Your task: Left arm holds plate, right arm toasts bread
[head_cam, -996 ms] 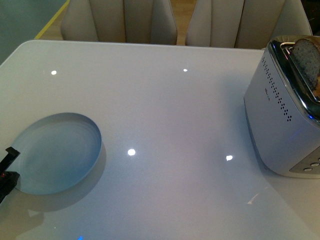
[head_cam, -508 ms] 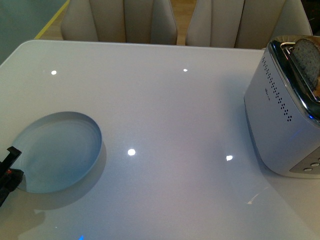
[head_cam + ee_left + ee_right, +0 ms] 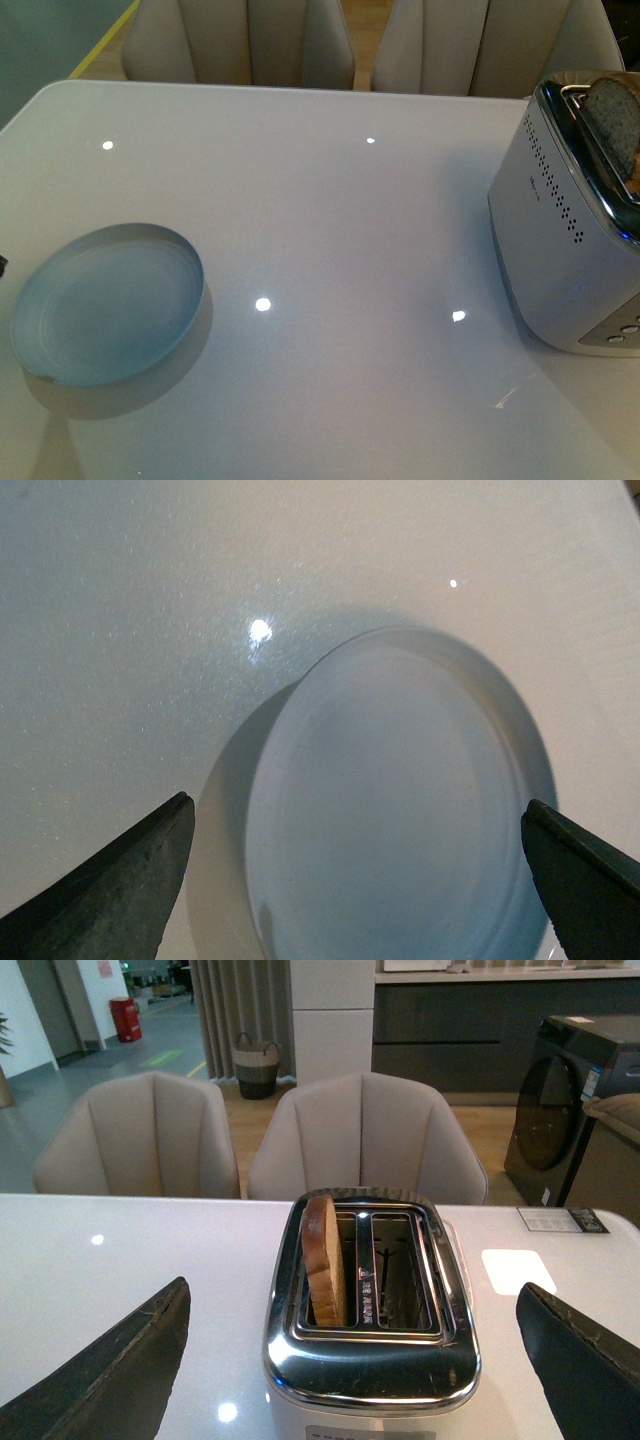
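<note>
While the plate lies flat on the worktop, bread stands upright in the toaster.
Left pincer wide, straddling plate without contact; right pincer wide, empty.

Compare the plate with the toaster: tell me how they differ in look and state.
The plate is low, round, pale blue-grey and holds nothing; the toaster is tall, boxy, silver-white with a chrome top, and holds a bread slice upright in one slot. Both sit on the white table, untouched by either gripper.
</note>
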Robot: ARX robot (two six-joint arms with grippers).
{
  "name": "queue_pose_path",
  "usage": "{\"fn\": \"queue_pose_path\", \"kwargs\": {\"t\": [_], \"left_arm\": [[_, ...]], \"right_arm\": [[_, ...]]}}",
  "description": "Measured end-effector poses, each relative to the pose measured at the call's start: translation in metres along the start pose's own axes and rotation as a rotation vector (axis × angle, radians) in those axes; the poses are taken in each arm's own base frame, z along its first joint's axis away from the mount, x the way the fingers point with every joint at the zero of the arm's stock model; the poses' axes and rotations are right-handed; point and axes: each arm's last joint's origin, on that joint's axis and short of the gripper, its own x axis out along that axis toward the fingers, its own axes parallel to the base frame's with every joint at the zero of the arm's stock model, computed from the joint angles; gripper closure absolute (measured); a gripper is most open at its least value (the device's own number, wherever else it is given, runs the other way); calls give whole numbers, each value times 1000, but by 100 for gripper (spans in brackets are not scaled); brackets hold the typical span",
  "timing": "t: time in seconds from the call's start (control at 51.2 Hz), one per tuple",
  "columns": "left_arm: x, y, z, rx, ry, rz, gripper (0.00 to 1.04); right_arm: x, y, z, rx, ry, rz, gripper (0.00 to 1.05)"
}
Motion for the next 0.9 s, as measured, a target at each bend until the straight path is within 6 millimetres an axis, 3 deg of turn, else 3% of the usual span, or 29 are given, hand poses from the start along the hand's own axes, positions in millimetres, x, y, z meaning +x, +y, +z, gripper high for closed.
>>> {"fn": "queue_pose_path", "kwargs": {"t": [0.234, 0.547, 0.898], "left_arm": [[-53, -50, 38, 66, -171, -69, 7], [-112, -108, 55, 96, -328, -157, 7], [-160, -121, 49, 25, -416, -178, 7]], "right_arm": [[0, 0, 0, 0, 0, 0, 9], [0, 0, 0, 0, 0, 0, 9], [0, 0, 0, 0, 0, 0, 9]]}}
